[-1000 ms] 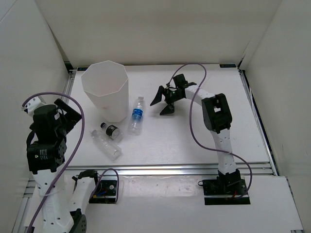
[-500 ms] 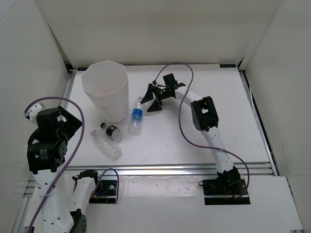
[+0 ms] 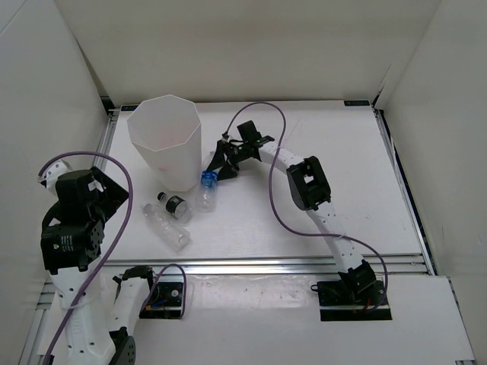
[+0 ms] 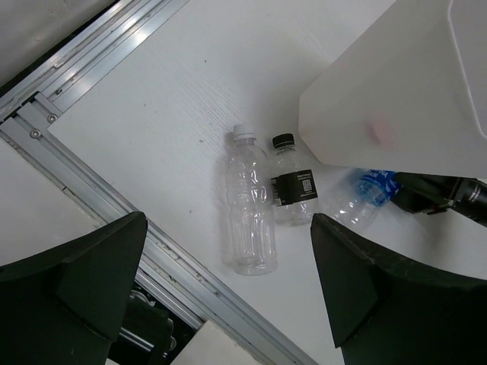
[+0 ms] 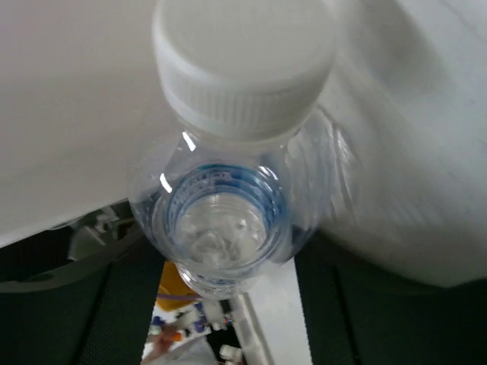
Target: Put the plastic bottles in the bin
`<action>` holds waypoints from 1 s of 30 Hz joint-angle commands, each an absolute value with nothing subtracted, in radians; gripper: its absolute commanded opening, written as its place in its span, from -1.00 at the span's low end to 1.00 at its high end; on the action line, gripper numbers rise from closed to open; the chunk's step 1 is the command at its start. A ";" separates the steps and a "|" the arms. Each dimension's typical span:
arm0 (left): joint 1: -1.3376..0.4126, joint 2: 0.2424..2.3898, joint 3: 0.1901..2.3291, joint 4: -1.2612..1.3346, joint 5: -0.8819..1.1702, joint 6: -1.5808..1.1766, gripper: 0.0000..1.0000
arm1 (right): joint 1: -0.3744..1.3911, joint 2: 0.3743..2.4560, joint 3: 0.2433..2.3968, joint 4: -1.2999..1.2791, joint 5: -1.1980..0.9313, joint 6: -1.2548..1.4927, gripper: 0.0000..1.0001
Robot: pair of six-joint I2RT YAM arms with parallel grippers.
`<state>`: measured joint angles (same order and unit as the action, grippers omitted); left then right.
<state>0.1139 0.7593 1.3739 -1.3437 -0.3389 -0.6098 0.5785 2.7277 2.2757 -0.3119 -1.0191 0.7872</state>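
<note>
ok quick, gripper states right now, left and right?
Left gripper: open, holding nothing.
Right gripper: closed around the blue-labelled bottle, near its cap end.

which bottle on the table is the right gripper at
The blue-labelled bottle beside the bin: the right gripper is at its cap end. The black-capped bottle and the unlabelled bottle lie apart, nearer the left arm.

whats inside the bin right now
From above, only the white inner walls of the bin show; its bottom is hidden. The left wrist view shows a faint reddish patch through its wall, unidentifiable.
</note>
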 commanded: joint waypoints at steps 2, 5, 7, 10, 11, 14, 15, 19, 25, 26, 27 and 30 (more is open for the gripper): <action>0.109 0.761 1.425 -1.404 -0.327 -0.560 1.00 | 0.581 2.760 2.278 -0.310 -0.934 0.825 0.23; 0.109 0.761 1.434 -1.404 -0.327 -0.548 1.00 | 0.581 2.746 2.261 -0.301 -0.934 0.839 -0.12; 0.109 0.752 1.434 -1.404 -0.337 -0.548 1.00 | 0.571 2.694 2.197 -0.301 -0.934 0.827 -0.26; 0.109 0.741 1.396 -1.379 -0.360 -0.548 1.00 | 0.548 2.610 2.097 -0.354 -0.925 0.749 -0.36; 0.109 0.741 1.384 -1.367 -0.373 -0.548 1.00 | 0.531 2.541 2.070 -0.373 -0.910 0.726 -0.38; 0.109 0.690 1.303 -1.309 -0.402 -0.597 1.00 | 0.502 2.386 2.005 -0.454 -0.873 0.622 -0.49; 0.109 0.669 1.267 -1.298 -0.402 -0.619 1.00 | 0.493 2.347 2.005 -0.480 -0.861 0.597 -0.55; 0.109 0.629 1.177 -1.220 -0.405 -0.699 1.00 | 0.483 2.145 2.066 -0.552 -0.789 0.543 -0.60; 0.109 0.629 1.095 -1.213 -0.422 -0.851 1.00 | 0.503 2.155 2.456 -0.508 -0.729 0.638 -0.58; 0.109 0.629 1.095 -1.213 -0.413 -0.842 1.00 | 0.514 2.155 2.486 -0.474 -0.716 0.655 -0.58; 0.109 0.646 1.095 -1.213 -0.402 -0.832 1.00 | 0.514 2.155 2.500 -0.451 -0.703 0.669 -0.58; 0.109 0.686 1.121 -1.213 -0.402 -0.781 1.00 | 0.551 2.111 2.456 -0.329 -0.628 0.669 -0.58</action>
<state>0.1139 0.6544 1.0950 -1.2419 -0.4030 -0.7956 0.5152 2.1178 2.4763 -0.4198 -0.7052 0.6495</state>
